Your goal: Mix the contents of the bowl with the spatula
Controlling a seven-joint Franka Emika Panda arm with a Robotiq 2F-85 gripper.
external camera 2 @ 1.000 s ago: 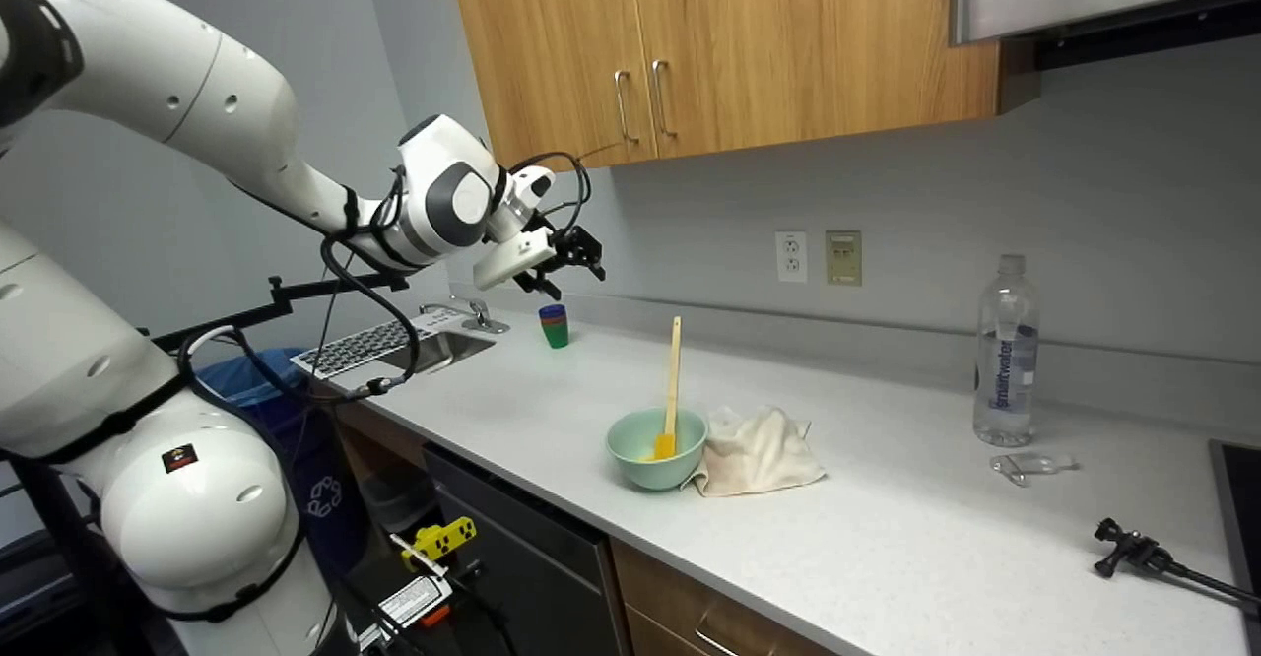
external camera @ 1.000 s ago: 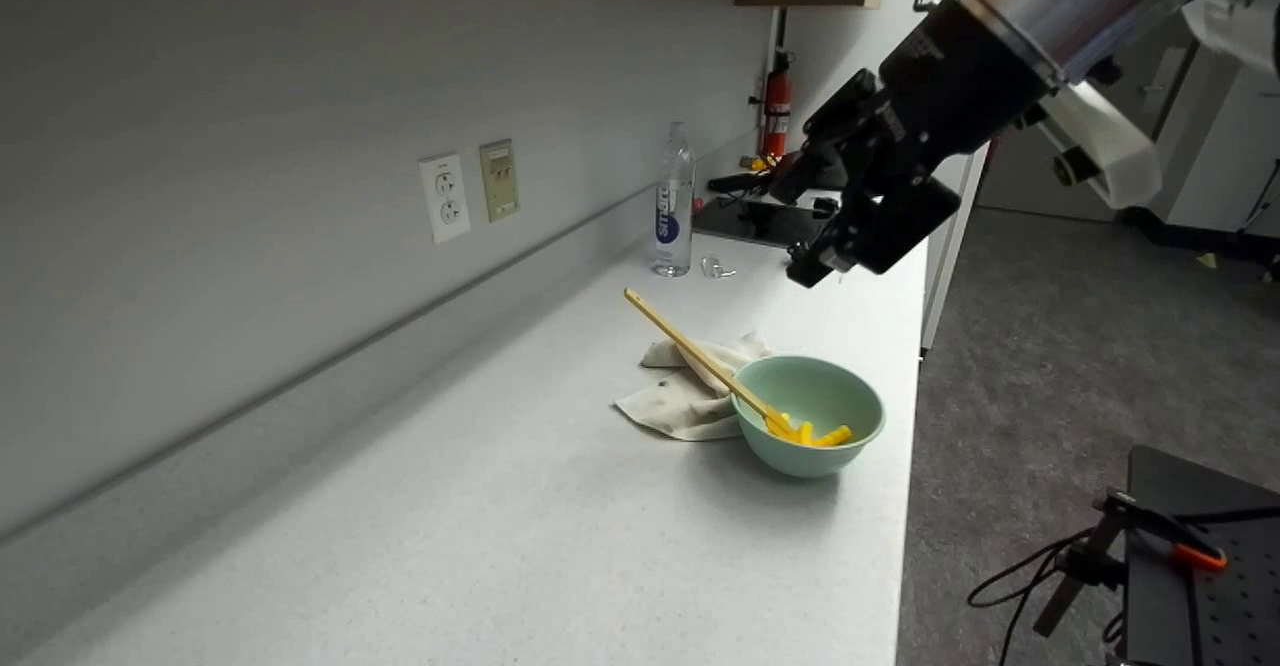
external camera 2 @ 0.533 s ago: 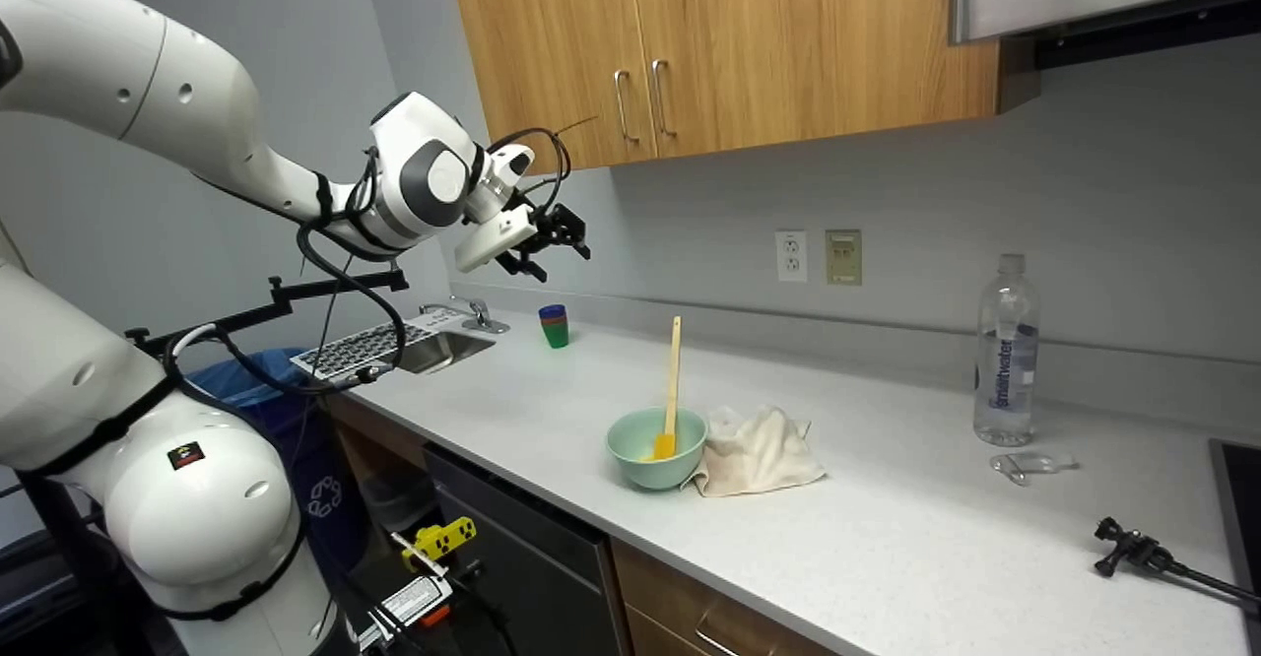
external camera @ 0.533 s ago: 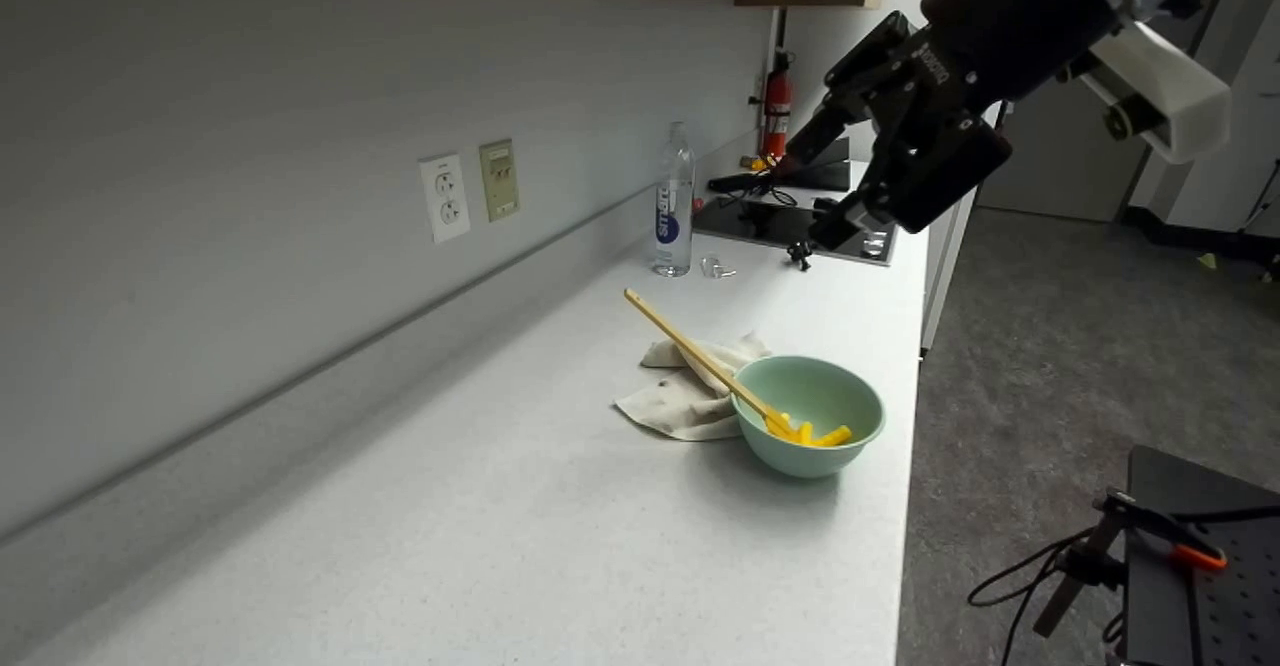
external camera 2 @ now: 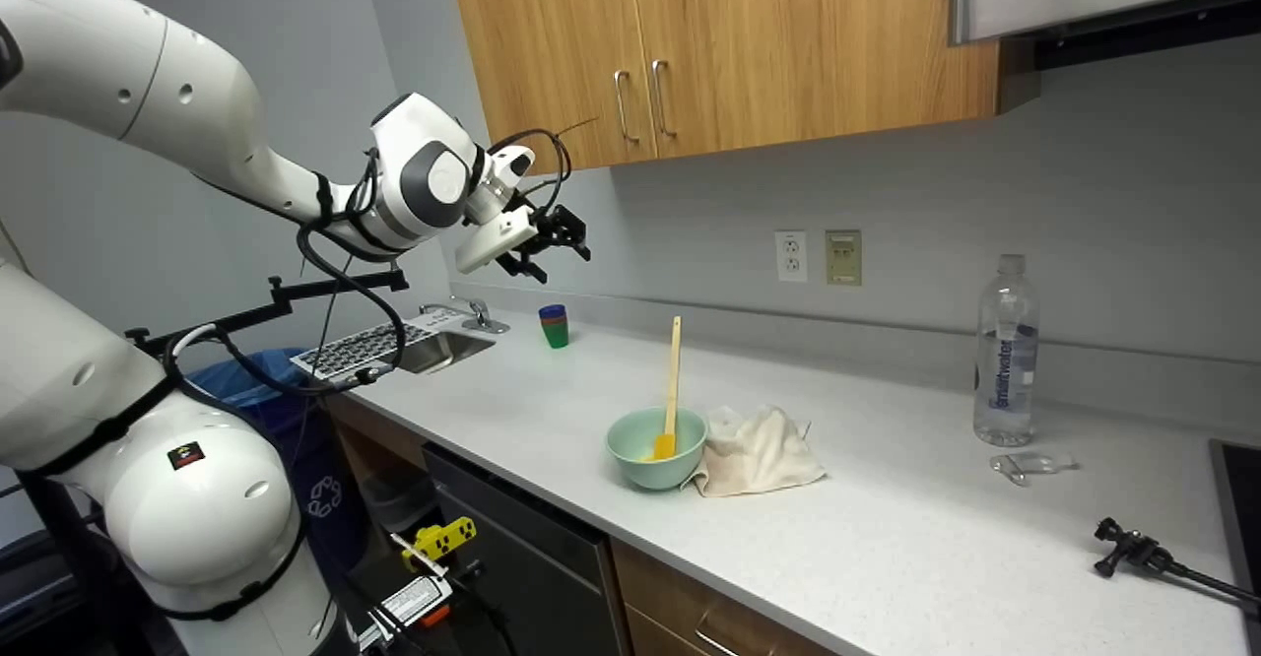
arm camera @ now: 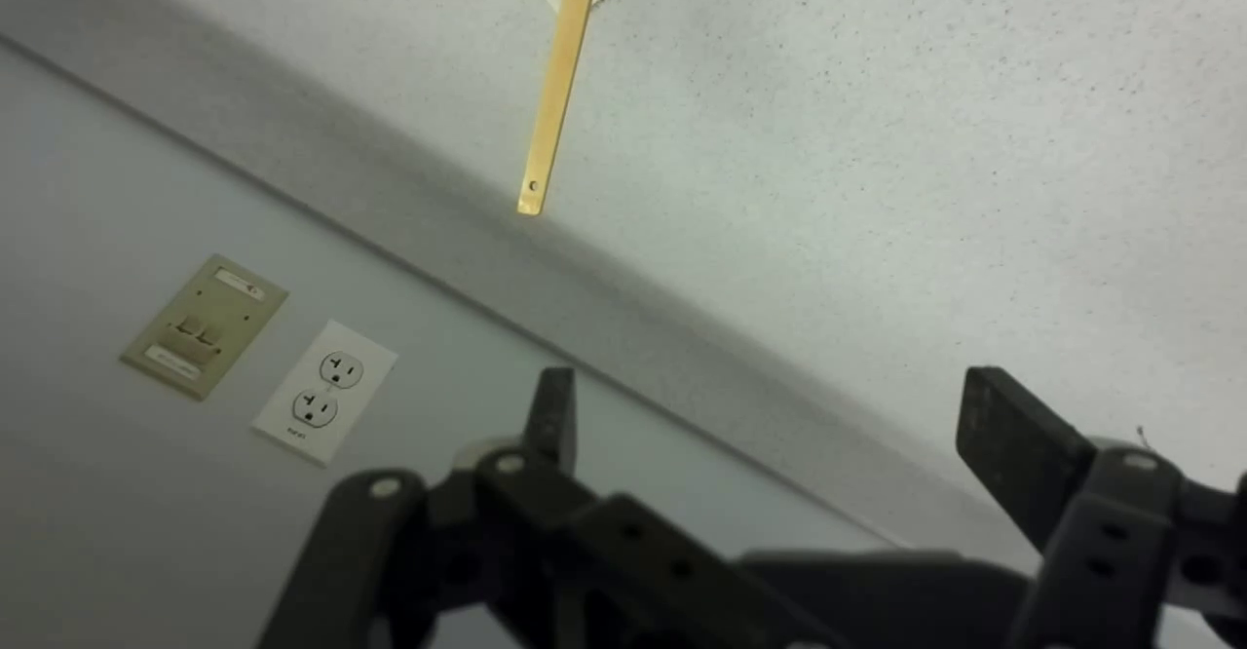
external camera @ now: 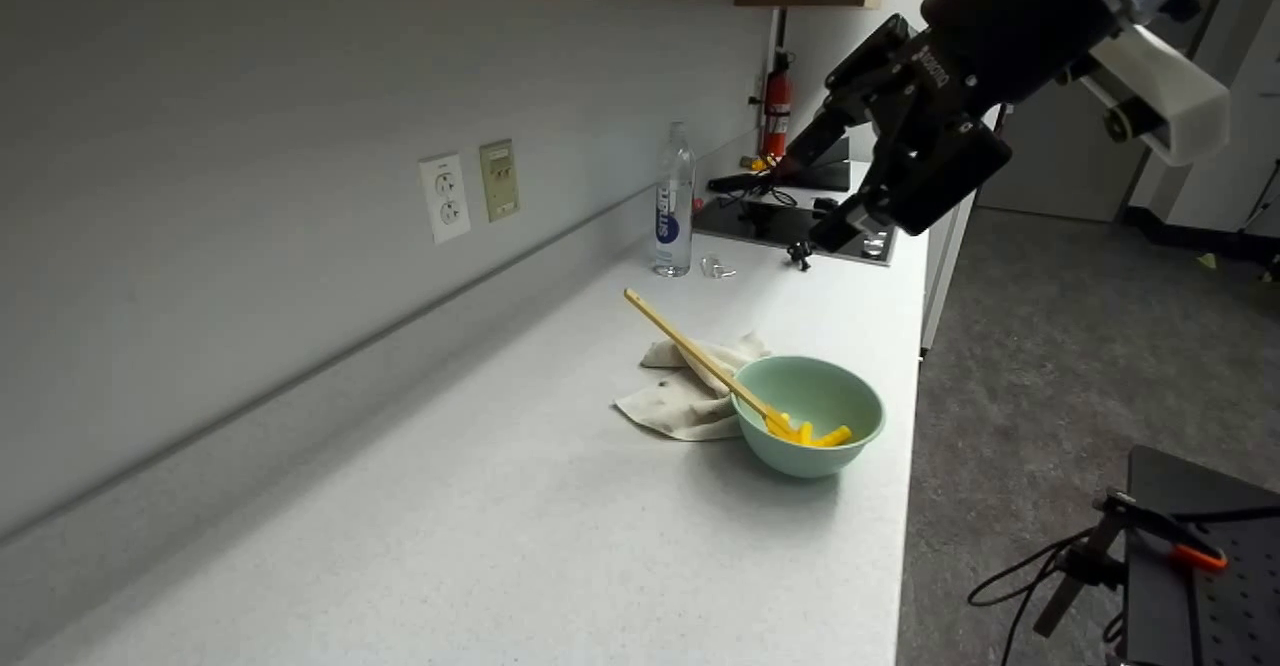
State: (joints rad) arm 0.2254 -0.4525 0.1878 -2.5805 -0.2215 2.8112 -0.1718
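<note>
Exterior view: the spatula point(external camera: 707, 361) rests lower, well apart from the claw point(external camera: 808, 202) (jaws spread).

A pale countertop point(external camera 2: 877, 538) is stretching from a sink point(external camera 2: 453, 347) to a cooktop point(external camera: 750, 223). Near its front edge a mint-green bowl point(external camera 2: 650, 475) is standing, a beige cloth point(external camera 2: 757, 459) lying just beside it. Near the back edge, stacked cups point(external camera 2: 555, 329) are standing toward the sink, a bottle point(external camera 2: 1005, 375) toward the cooktop; a clear object point(external camera 2: 1034, 464) is lying by the bottle, a black rod point(external camera 2: 1143, 552) by the cooktop.
</note>
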